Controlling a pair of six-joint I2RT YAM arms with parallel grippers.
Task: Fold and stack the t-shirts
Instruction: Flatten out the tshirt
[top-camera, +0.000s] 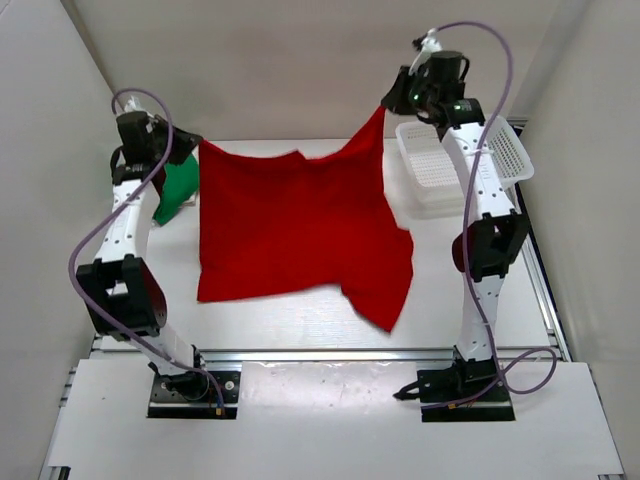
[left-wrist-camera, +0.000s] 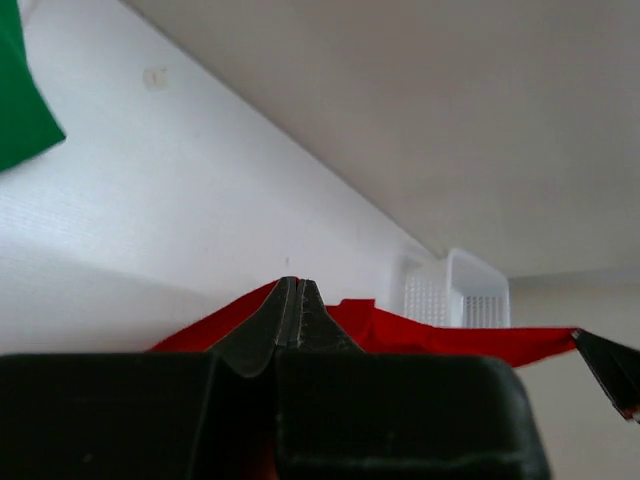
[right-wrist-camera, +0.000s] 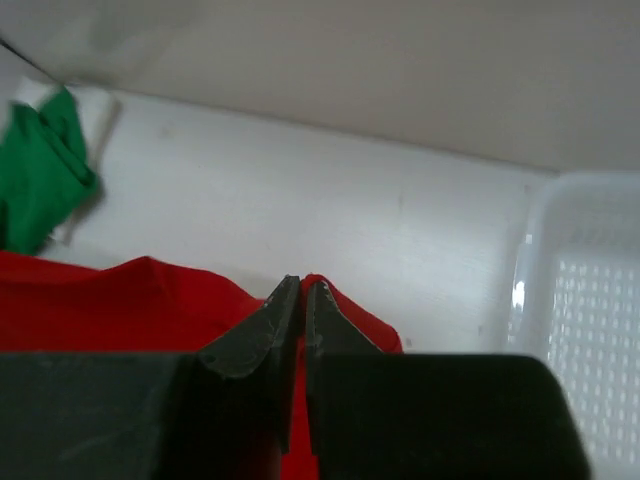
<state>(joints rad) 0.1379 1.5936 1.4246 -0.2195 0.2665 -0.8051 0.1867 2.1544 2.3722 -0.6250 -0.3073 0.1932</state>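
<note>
The red t-shirt (top-camera: 300, 230) hangs spread between my two grippers above the table, its lower edge trailing on the surface. My left gripper (top-camera: 197, 146) is shut on its upper left corner; the cloth shows in the left wrist view (left-wrist-camera: 440, 338) behind the closed jaws (left-wrist-camera: 297, 282). My right gripper (top-camera: 385, 108) is shut on the upper right corner, held higher; red cloth (right-wrist-camera: 120, 300) shows around the closed jaws (right-wrist-camera: 302, 281). The green t-shirt (top-camera: 178, 185) lies bunched at the far left, also in the wrist views (left-wrist-camera: 22, 100) (right-wrist-camera: 40, 185). The cream-white t-shirt shows partly under the green one.
A white mesh basket (top-camera: 455, 165) stands at the back right, behind the right arm, and shows in the right wrist view (right-wrist-camera: 590, 330) and the left wrist view (left-wrist-camera: 455, 292). White walls close the table at back and sides.
</note>
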